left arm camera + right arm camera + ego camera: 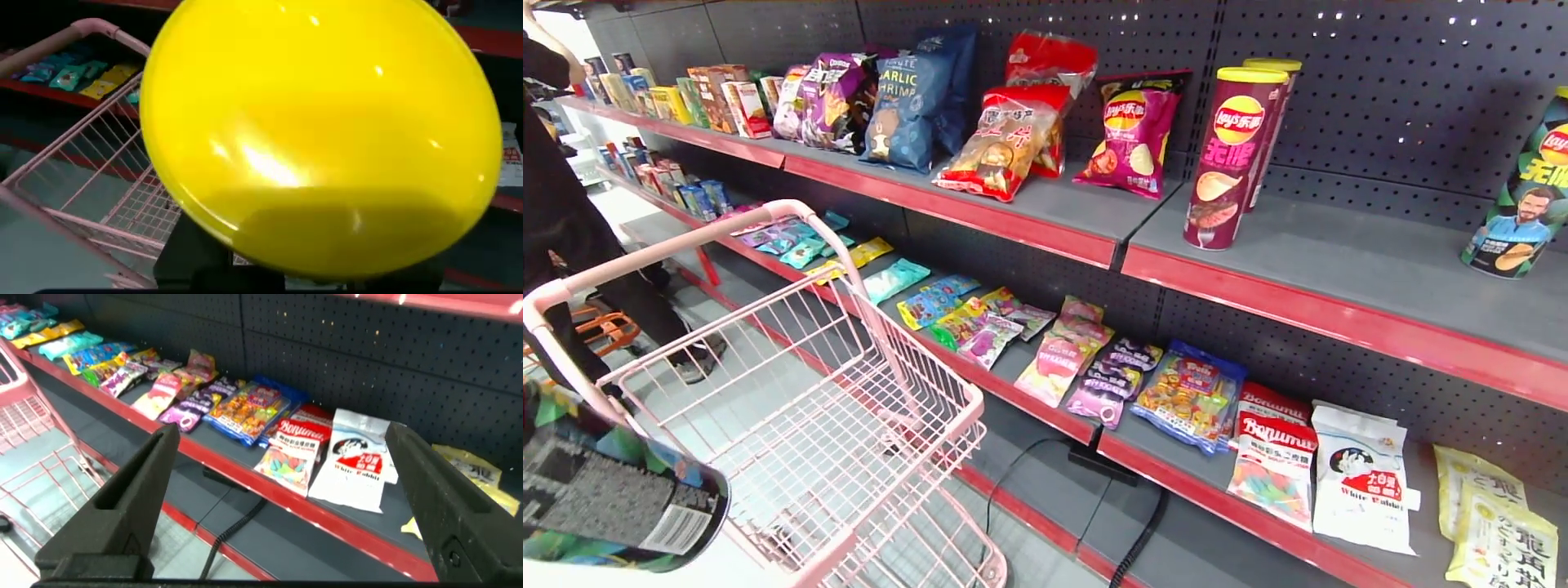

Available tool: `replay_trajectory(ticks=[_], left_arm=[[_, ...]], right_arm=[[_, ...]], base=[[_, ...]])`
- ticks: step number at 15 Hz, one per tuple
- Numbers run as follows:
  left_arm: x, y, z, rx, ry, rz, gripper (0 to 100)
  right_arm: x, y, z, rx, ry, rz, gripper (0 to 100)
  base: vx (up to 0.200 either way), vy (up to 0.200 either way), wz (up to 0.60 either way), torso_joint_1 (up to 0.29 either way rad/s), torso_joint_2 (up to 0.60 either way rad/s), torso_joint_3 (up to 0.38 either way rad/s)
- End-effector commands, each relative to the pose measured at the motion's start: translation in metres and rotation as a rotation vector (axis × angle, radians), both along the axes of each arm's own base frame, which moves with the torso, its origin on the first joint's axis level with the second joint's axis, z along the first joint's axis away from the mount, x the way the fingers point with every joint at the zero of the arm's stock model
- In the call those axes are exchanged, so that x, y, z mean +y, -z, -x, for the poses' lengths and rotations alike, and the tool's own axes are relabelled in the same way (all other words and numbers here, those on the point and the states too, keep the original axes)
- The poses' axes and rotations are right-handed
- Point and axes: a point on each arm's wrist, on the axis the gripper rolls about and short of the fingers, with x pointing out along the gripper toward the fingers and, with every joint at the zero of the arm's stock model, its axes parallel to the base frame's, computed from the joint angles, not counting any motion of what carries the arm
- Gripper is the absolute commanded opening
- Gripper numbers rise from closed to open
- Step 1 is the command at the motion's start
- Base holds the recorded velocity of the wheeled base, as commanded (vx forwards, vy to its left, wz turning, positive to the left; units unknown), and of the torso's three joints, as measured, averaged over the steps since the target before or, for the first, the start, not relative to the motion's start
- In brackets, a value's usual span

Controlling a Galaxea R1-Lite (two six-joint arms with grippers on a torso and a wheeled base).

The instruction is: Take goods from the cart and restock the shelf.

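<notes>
I am gripping a chip can in my left gripper, its fingers mostly hidden behind the can's yellow lid; in the head view the can is lying at 8 o'clock, nearly level, its long axis running 9 to 3 with the base facing 3, just beside the pink cart; my right gripper is spreading wide with nothing in it, hovering near the lower shelf; farther off, at 2 o'clock from the can, the upper shelf is showing a bare stretch between the upright maroon cans and a green can; I judge my left arm, the nearer one, is needing to lift toward 2 o'clock, tipping the can onto its base.
</notes>
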Motion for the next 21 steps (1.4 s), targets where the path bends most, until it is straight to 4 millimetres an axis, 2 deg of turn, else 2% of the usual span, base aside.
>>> replay_trajectory(ticks=[1,3,11,21], left_arm=[[-0.003,0.021,0.043,-0.11,-0.007,-0.009,0],[-0.003,0.036,0.052,-0.122,-0.017,-0.013,0],[-0.003,0.044,0.056,-0.127,-0.053,-0.012,0],[-0.003,0.042,0.057,-0.146,-0.05,-0.055,0]], right_arm=[[0.0,0.0,0.0,0.0,-0.001,0.0,100],[0.0,0.0,0.0,0.0,-0.001,0.0,100],[0.0,0.0,0.0,-0.002,-0.001,0.0,100],[0.0,0.0,0.0,-0.002,-0.001,-0.003,100]], base=[[0.0,0.0,0.0,0.198,-0.53,-0.33],[0.0,0.0,0.0,0.217,-0.56,-0.339],[0.0,0.0,0.0,0.197,-0.49,-0.292],[0.0,0.0,-0.6,0.008,-0.01,-0.004]])
